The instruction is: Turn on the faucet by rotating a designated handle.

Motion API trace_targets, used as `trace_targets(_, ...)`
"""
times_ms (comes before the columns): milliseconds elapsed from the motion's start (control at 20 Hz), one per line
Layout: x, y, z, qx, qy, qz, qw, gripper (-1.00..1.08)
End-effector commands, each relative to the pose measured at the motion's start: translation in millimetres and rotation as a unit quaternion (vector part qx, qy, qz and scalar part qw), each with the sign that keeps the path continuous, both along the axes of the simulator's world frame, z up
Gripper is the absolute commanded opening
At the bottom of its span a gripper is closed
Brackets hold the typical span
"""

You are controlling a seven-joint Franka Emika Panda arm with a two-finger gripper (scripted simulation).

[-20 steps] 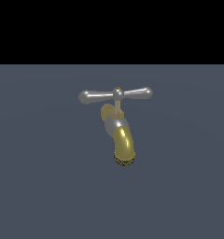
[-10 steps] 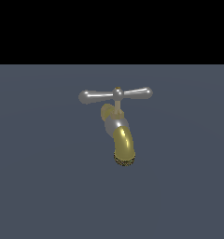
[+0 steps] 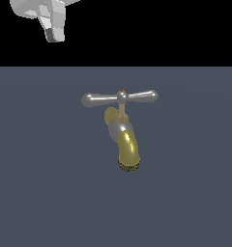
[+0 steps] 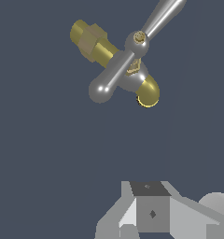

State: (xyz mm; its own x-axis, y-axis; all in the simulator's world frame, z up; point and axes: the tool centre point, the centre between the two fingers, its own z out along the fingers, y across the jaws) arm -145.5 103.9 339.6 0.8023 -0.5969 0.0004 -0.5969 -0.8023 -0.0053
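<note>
The faucet (image 3: 127, 147) stands in the middle of the exterior view, with a curved brass-yellow spout, a silver collar and a dark mesh tip. The handle (image 3: 120, 98) is a silver crossbar with rounded ends and a small brass knob, lying level across its top. The wrist view shows the handle (image 4: 132, 51) from above, slanting over the brass body (image 4: 93, 42). My gripper (image 3: 54, 30) is at the upper left of the exterior view, high above and well apart from the faucet. Only its lower part shows, also in the wrist view (image 4: 151, 212), so its jaws cannot be judged. It holds nothing visible.
A flat dark blue-grey floor (image 3: 40, 193) runs under and around the faucet. Above its far edge the background (image 3: 176, 29) is black.
My gripper has come into the exterior view at the upper left; it was out of view before. The faucet and its handle have not moved.
</note>
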Motion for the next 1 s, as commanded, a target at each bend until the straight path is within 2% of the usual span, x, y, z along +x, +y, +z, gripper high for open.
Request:
trace_targets(0, 12, 4, -12, 0.001, 0.000, -0.028, 0.9996, -1.00)
trace_targets(450, 56, 11, -53, 0.002, 0.001, -0.120, 0.9928, -1.00)
trace_targets(950, 103, 8, -96, 0.001, 0.001, -0.217, 0.9761, -1.00)
